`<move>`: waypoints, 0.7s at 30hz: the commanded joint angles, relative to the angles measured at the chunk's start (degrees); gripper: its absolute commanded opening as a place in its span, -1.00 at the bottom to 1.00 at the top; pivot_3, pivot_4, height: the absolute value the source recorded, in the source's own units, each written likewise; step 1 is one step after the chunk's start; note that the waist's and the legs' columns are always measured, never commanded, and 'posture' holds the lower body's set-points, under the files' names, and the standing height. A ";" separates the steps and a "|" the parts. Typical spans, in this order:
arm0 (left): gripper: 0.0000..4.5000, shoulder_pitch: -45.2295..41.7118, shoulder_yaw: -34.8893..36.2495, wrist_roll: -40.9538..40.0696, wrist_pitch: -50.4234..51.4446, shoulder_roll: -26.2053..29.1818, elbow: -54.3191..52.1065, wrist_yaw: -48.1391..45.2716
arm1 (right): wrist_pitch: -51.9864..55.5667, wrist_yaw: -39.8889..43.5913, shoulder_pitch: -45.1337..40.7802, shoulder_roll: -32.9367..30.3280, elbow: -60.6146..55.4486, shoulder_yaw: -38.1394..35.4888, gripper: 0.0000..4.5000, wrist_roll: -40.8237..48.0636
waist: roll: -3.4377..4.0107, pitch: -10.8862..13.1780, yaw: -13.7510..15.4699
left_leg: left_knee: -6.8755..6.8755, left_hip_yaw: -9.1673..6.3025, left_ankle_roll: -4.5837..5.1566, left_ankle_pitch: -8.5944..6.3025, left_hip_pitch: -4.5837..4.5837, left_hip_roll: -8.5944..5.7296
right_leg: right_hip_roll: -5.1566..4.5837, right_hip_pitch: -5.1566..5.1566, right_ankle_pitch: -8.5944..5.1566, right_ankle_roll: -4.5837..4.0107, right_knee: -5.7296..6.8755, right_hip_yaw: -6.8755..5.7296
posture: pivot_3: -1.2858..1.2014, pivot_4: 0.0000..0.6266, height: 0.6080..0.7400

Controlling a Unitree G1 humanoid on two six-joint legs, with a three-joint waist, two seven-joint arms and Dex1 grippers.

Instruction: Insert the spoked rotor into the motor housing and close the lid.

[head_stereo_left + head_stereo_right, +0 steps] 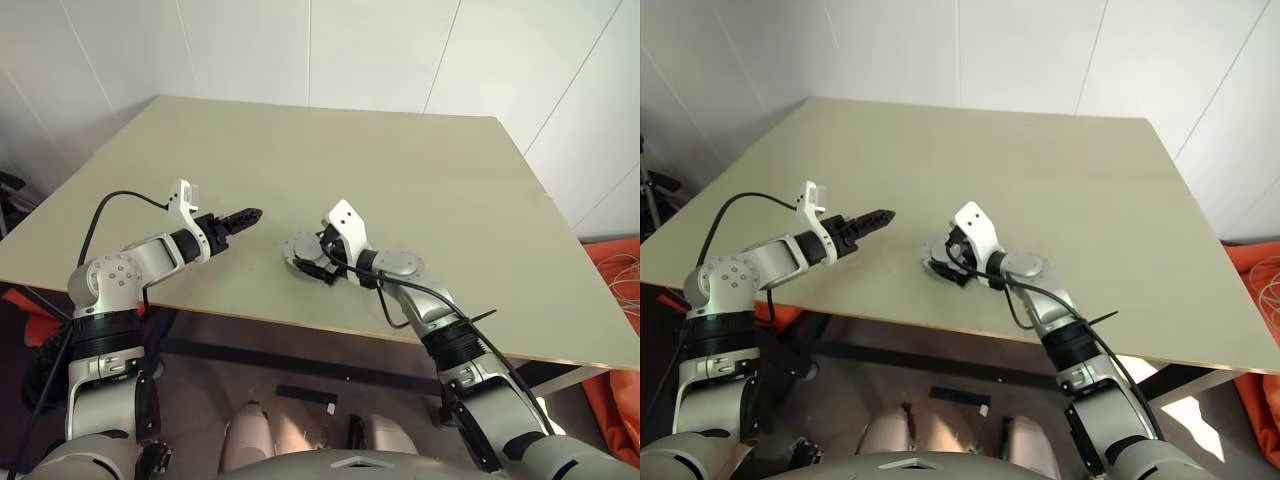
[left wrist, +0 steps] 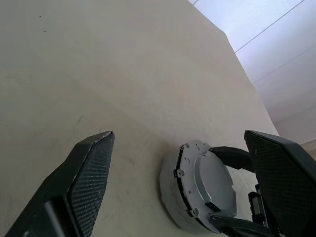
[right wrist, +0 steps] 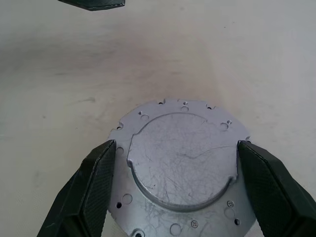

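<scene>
Lid [image 3: 181, 163] lies plain face up on top of the motor housing [image 2: 170, 190], near the front edge of the pale table [image 1: 400, 180], and from above it looks already seated, with its small holes around the rim. The spoked rotor is probably inside, under the lid, but this I cannot confirm. The right gripper [image 3: 175, 185] has its two black fingers spread wide, one on each side of the lid rim, very near or maybe just touching it; the wrist view does not settle whether there is real contact, so I would not call it a grip. The left gripper [image 1: 243, 214] is also wide open and empty, hanging above the table just beside the housing, pointing toward it. My judgement is that the closing step is nearly finished and only seating or release is left. The risk is that the lid is not fully down: in the left wrist view it seems to stand a little proud of the housing. If the right fingers close unevenly or pull away while rubbing the rim, they can tilt the lid or drag the whole assembly toward the table edge, which is not far.
</scene>
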 commanded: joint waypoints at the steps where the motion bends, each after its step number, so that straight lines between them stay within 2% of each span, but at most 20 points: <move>1: 1.00 -1.31 0.96 -0.33 -0.55 0.28 -2.08 0.07 | -1.14 -0.30 -1.55 -0.05 0.27 -1.40 0.79 -0.23 | 0.00 0.00 0.00 | 0.00 0.00 0.00 0.00 0.00 0.00 | 0.00 0.00 0.00 0.00 0.00 0.00 | 0.03 -1.00 1.00; 4: 1.00 -1.33 0.86 -0.22 -0.89 -0.05 -1.99 0.06 | -1.27 -0.28 -1.77 -0.50 0.57 -1.49 0.41 -0.38 | 0.00 0.00 0.03 | 0.00 0.00 0.00 0.00 0.00 0.00 | 0.00 0.00 0.00 0.00 0.00 0.00 | 0.03 -1.00 1.00; 5: 1.00 -1.37 0.81 -0.16 -1.02 -0.17 -1.91 0.06 | -1.24 -0.22 -1.76 -0.65 0.52 -1.51 0.39 -0.40 | 0.00 0.00 0.03 | 0.00 0.00 0.00 0.00 0.00 0.00 | 0.00 0.00 0.00 0.00 0.00 0.00 | 0.03 -1.00 1.00; 21: 1.00 -1.67 0.42 0.22 -2.03 -0.64 -1.07 -0.32 | 1.91 3.13 -0.93 -2.88 -2.22 -0.97 0.39 0.25 | 0.00 0.00 0.30 | -0.03 0.00 0.05 -0.03 -0.07 -0.04 | -0.02 0.04 0.04 -0.08 -0.13 -0.01 | 0.03 -1.00 1.00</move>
